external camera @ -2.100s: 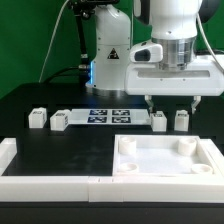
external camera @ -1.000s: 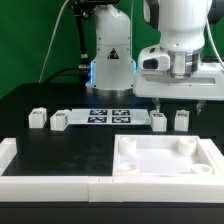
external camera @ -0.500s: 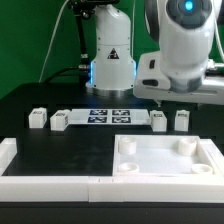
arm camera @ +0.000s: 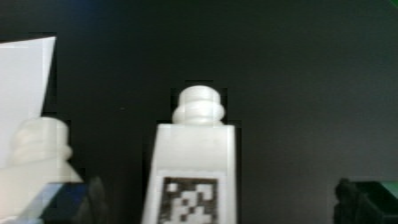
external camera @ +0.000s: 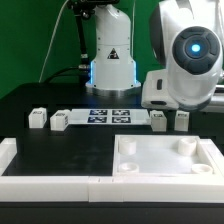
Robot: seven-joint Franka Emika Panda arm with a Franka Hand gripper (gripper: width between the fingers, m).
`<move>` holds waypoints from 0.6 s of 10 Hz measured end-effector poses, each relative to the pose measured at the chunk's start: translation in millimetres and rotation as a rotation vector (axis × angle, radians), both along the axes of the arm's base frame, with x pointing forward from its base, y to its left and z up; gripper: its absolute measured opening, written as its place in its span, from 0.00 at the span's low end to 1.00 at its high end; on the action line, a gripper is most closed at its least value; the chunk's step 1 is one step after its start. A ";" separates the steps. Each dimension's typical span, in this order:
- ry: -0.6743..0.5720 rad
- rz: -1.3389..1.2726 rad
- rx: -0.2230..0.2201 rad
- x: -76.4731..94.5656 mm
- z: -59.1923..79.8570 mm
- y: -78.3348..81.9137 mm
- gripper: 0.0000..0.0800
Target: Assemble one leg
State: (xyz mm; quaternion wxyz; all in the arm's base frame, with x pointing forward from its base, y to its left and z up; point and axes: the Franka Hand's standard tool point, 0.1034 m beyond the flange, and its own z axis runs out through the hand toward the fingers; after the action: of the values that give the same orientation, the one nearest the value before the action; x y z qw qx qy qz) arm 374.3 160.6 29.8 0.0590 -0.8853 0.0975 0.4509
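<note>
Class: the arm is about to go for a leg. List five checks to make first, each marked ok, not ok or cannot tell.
1. Gripper open: ok.
2. Leg roughly centred between the fingers in the wrist view: ok.
3. Leg's tag in view: ok.
4. Neighbouring leg clear of the fingers: cannot tell.
5. Gripper's height above the leg: cannot tell.
6. Tabletop sockets that show are empty: ok.

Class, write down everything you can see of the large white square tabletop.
The tabletop is a white square tray, seemingly matte plastic, with a raised rim and round sockets at its corners. It lies flat, hollow side up, on the black table toward the exterior view's right, just beyond the border wall nearest the camera; whether they touch cannot be told. Nothing lies in it.
</note>
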 end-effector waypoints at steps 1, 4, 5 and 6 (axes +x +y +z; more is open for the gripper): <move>-0.003 0.008 0.000 -1.3 -2.2 3.4 0.81; -0.004 0.007 -0.002 -4.0 -12.6 4.6 0.81; -0.002 0.006 -0.001 -5.2 -15.7 4.3 0.81; -0.002 0.004 -0.002 -5.8 -18.1 3.4 0.81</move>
State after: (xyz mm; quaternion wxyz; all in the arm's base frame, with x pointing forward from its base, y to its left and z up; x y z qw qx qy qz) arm 368.5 164.0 11.7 0.0571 -0.8860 0.0961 0.4499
